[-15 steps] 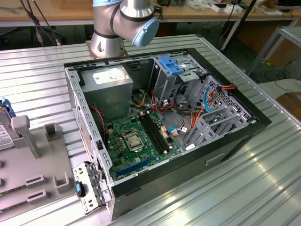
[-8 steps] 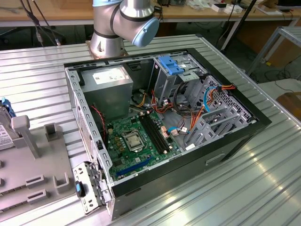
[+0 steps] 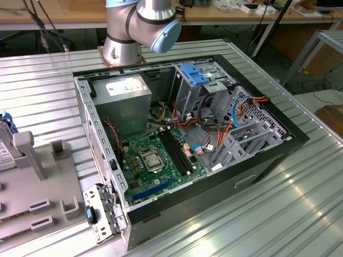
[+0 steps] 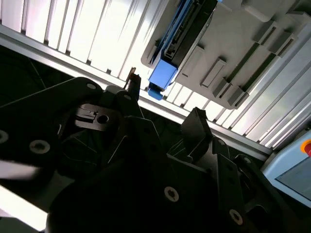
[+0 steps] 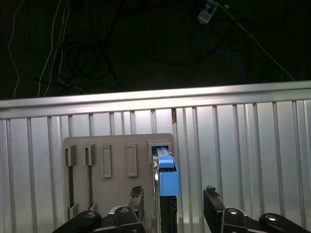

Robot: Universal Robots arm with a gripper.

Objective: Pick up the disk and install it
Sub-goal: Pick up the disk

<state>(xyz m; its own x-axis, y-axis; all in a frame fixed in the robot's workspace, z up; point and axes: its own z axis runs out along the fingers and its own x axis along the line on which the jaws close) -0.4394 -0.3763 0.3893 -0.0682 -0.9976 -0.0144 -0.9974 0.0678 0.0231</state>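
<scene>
Disk and jaws at the holder. The disk stands on edge in a slot of the grey holder plate. It presents a thin dark-and-metal edge capped by a bright blue carrier block. In the second wrist view the disk shows the same blue block, with a blue rail running along its dark side. In the exterior view the disk sits at the left edge, a sliver of white label under a blue tip.

The jaws are open and straddle the disk. One dark fingertip is just beside its face, and the other stands further off (a gap shows on both sides).

The plate carries several open slots beside the disk and lies on the ribbed metal bench, near the bench's edge rail. Dark floor with loose cables lies beyond the rail.

In the exterior view's middle, the computer case lies on its side with the panel off. The power supply is toward the far end, the green motherboard is on the case floor, and a lighter-blue bracket tops the drive cage. Orange and blue cables cross the space beside the cage.
</scene>
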